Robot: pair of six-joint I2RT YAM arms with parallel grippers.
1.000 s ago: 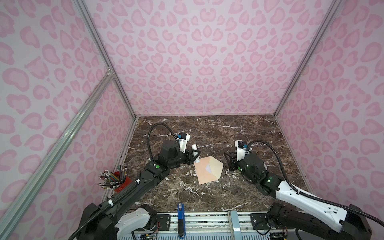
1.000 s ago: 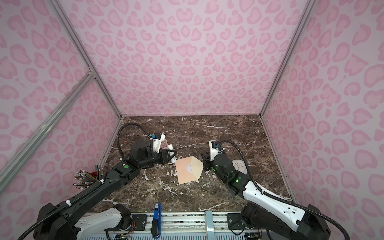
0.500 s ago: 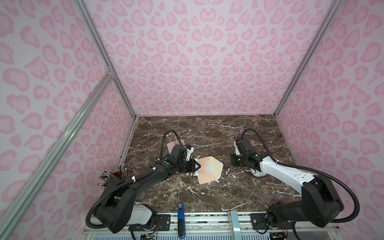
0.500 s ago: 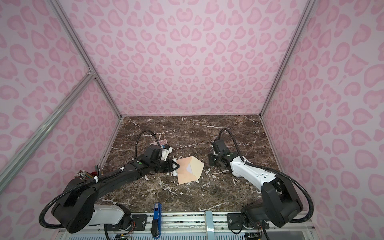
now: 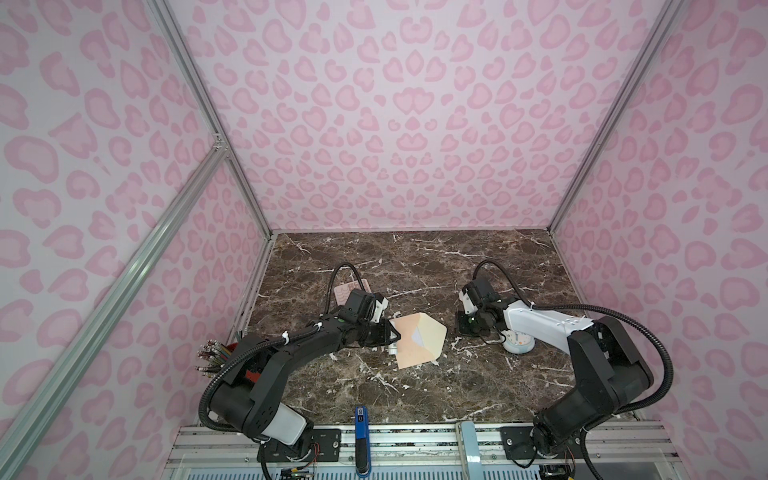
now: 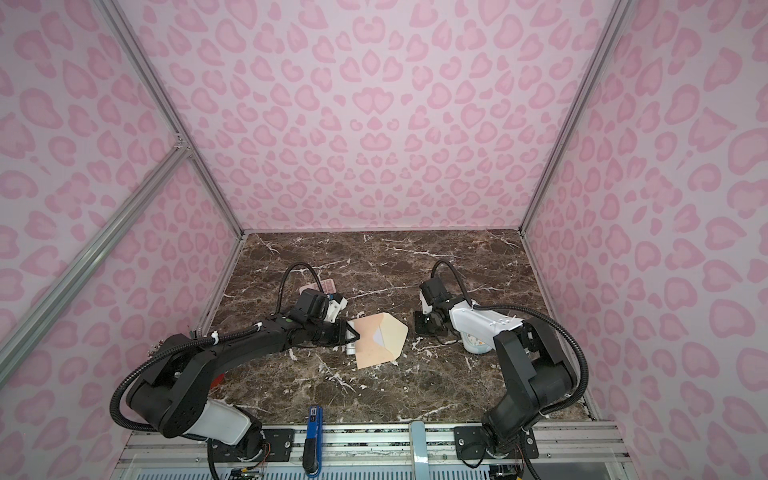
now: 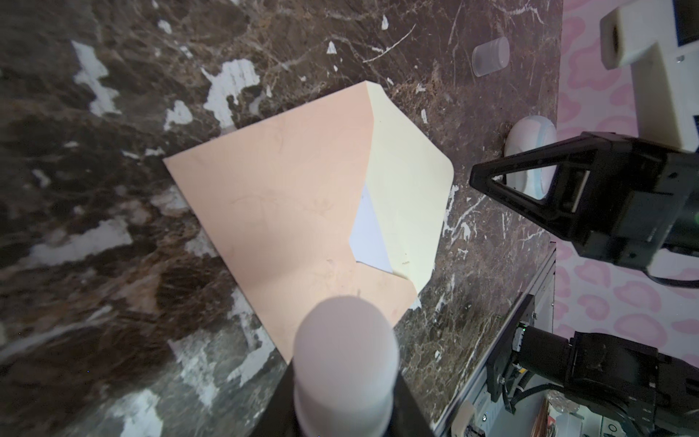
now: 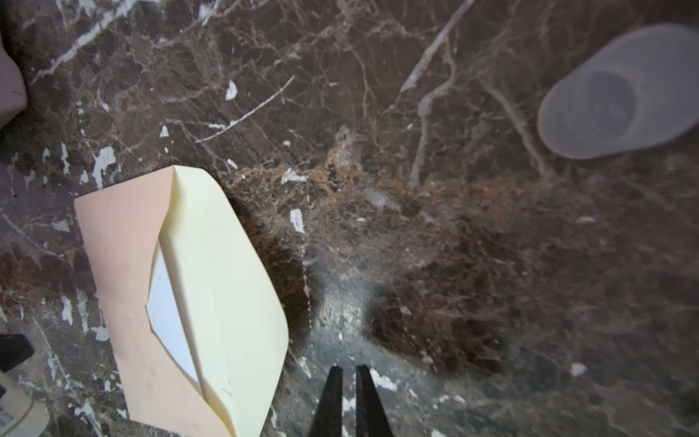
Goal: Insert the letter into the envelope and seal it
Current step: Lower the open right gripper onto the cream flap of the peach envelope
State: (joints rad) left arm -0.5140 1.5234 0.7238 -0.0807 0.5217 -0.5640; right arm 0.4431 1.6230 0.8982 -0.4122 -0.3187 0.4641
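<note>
Seeing the letter point(image 7: 368, 234) inside the envelope point(image 7: 287, 196), we judge only sealing remains; left gripper point(image 5: 390, 337) grips a glue stick point(image 7: 346, 355), right gripper point(image 8: 348, 372) pinched empty.

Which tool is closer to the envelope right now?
Left. The left tool, gripping a glue stick, is at the envelope's closed end; the right tool stands off beyond the flap.

Letter point(image 7: 368, 234) inside peach envelope point(image 7: 272, 196), flap point(image 7: 408, 189) open.
</note>
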